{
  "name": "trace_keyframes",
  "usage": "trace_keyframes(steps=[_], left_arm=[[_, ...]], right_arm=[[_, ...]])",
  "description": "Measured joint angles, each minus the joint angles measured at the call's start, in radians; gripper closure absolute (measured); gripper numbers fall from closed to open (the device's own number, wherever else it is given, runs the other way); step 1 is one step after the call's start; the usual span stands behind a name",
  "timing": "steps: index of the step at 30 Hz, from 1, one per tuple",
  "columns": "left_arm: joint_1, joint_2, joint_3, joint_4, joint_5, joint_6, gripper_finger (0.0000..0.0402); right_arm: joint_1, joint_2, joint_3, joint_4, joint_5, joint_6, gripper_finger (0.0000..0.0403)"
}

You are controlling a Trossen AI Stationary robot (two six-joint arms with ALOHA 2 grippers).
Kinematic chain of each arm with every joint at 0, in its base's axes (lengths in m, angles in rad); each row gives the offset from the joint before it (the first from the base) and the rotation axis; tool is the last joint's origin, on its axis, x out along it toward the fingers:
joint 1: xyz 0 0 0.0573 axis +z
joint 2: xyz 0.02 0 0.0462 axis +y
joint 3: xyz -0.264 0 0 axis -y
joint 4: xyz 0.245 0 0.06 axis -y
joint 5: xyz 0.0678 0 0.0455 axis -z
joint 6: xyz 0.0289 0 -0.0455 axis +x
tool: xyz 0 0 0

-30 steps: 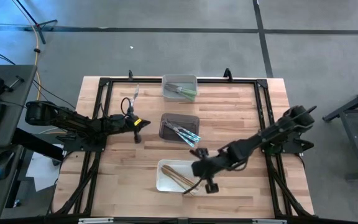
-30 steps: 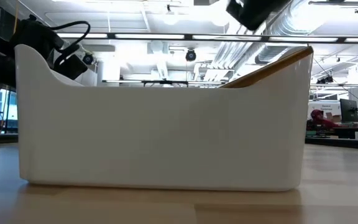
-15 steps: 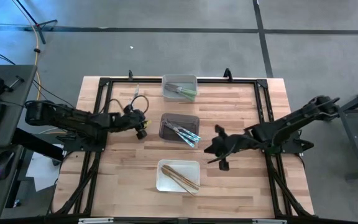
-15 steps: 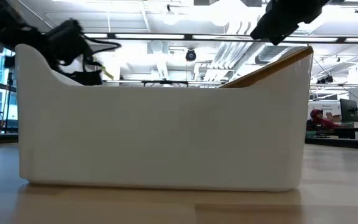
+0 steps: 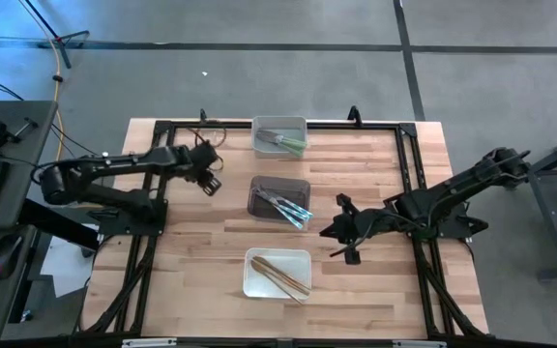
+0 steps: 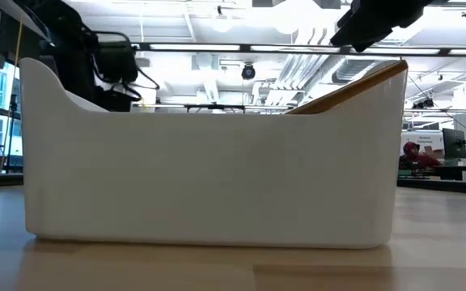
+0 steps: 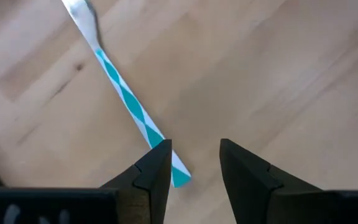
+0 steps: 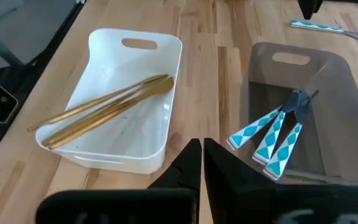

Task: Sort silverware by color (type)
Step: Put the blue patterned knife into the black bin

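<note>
Since half a second ago the left gripper (image 7: 191, 165) has swung toward 11 o'clock, fingers spread over the teal-patterned knife (image 7: 126, 102). We judge it light, stiff and slippery, so best pinched mid-handle. The right gripper (image 8: 202, 163) waits, pressed together, near 4 o'clock.

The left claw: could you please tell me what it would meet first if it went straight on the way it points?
Probably the teal-and-white utensil lying on the table. The open left claw points down at it, one finger beside its handle end.
</note>
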Motion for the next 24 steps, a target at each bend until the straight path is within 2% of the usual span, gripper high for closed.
trace_keyframes(steps=[3, 9, 15, 24], left_arm=[[0.095, 0.020, 0.000, 0.004, 0.065, 0.040, 0.0274], [0.212, 0.077, 0.000, 0.004, 0.070, 0.101, 0.0274], [0.246, 0.131, 0.000, 0.032, 0.135, 0.147, 0.0274], [0.263, 0.237, 0.005, 0.108, 0.146, 0.206, 0.0278]], right_arm=[[0.000, 0.000, 0.000, -0.006, 0.000, -0.017, 0.0403], [0.000, 0.000, 0.000, -0.006, 0.000, -0.025, 0.0403], [0.000, 0.001, 0.000, 0.001, 0.010, -0.025, 0.0403], [0.000, 0.001, 0.000, 0.000, 0.014, -0.025, 0.0403]])
